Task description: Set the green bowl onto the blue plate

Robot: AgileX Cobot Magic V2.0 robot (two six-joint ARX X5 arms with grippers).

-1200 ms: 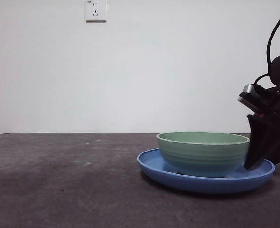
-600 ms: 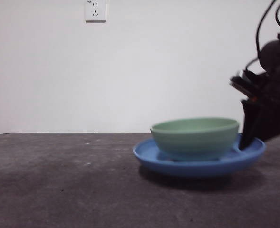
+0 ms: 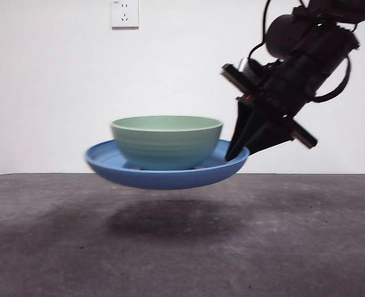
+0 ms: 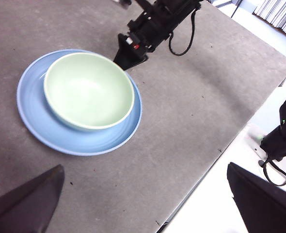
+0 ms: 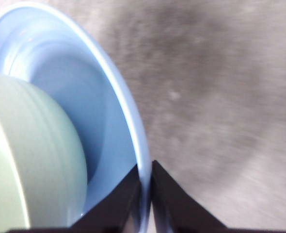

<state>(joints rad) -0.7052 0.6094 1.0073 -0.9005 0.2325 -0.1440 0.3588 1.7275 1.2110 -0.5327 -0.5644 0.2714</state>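
A pale green bowl point(image 3: 167, 142) sits upright inside a wide blue plate point(image 3: 108, 162), nearer one side of it than the other, so the placing named in the task looks done. The plate with the bowl on it is in the air, clear of the dark grey worktop point(image 3: 59, 247), with a soft shadow under it. The right gripper point(image 5: 144, 182) holds the plate by its raised rim, its two black fingers point(image 5: 121, 201) clenched on that edge, one inside and one outside. The plate hangs nearly level from this single grip. The left gripper point(image 4: 143, 204) waits high above, well apart from both dishes, its fingers spread wide and holding nothing. What seems left is to set the loaded plate down on the worktop and let go.
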